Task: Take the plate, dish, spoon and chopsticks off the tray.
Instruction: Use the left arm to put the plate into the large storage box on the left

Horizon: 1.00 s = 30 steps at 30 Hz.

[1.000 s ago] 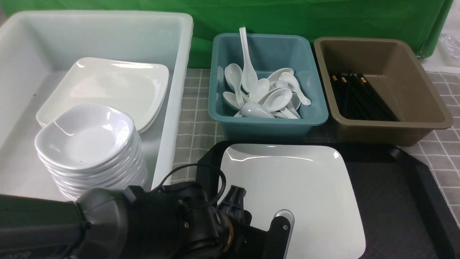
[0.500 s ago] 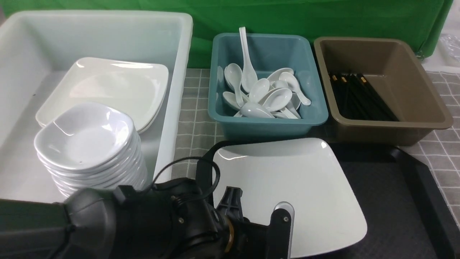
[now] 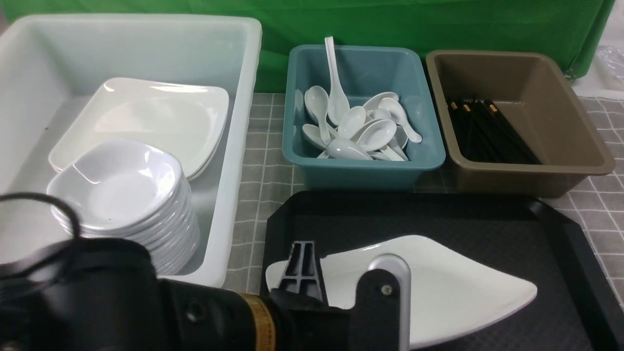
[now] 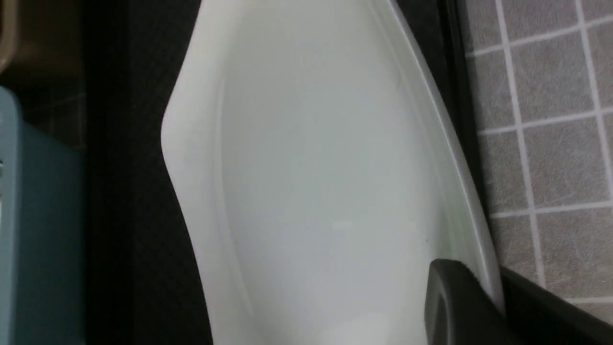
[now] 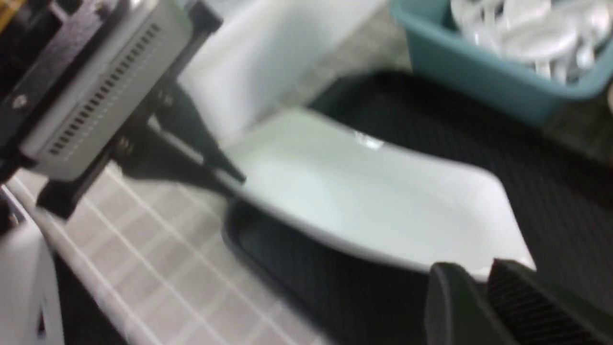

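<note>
The left arm [image 3: 97, 292] is a bulky, rounded black casing with a dull sheen. A thin black cable [image 3: 44, 197] loops over it. A brass-coloured ring [image 3: 256, 324] with fine markings circles its wrist. Past that come a ribbed black plastic finger [image 3: 303, 265] and a silver-grey, round-tipped finger [image 3: 392, 265] carrying a black bracket with one screw [image 3: 386, 289]. A grey box [image 5: 91, 91] with vent slots sits on the wrist. The right arm's fingers [image 5: 455, 306] are black, one ridged.
</note>
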Motion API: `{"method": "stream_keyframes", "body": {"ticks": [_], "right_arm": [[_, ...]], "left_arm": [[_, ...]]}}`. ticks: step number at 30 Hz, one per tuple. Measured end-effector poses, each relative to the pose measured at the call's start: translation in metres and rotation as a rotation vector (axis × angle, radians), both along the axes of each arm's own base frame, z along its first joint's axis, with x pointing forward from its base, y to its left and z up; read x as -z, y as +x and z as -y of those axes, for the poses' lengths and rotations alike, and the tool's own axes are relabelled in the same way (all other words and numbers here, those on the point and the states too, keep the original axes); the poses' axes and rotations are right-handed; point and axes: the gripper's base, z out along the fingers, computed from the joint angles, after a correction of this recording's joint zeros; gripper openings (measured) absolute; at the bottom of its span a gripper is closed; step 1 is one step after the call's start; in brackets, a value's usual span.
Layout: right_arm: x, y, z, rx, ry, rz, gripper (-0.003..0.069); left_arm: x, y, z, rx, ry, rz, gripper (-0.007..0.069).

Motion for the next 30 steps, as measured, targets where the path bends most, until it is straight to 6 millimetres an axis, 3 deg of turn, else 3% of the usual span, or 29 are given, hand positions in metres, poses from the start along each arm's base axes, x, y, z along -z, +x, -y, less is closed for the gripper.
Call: {"method": "stream_keyframes", "body": {"ticks": [4,14,18,24,27,30], "right_arm": [[-0.009,0.005,0.004,0.078,0.05,0.046,0.0038],[-0.01,0.007,0.006,0.139,0.104,0.016,0.0023],[-0.01,0.009,0.004,0.15,0.111,0.0,0.0023],[-0.013,0.023,-0.015,0.156,0.053,-0.039,0.0023],[-0.014,0.03,-0.028,0.129,0.0,-0.043,0.0023],[-0.015,0.037,-0.04,0.091,-0.05,-0.042,0.0023]], "left_arm": [[-0.022,-0.009,-0.015,-0.003,-0.088,0.024,0.0031],[-0.066,-0.024,-0.048,-0.056,-0.319,0.089,0.0031],[-0.085,-0.019,-0.06,-0.136,-0.369,0.152,0.0031],[-0.12,0.023,-0.091,-0.47,-0.298,0.295,0.0031],[-0.127,0.052,-0.106,-0.615,-0.235,0.344,0.0031],[-0.119,0.09,-0.122,-0.719,-0.106,0.381,0.0031]]}}
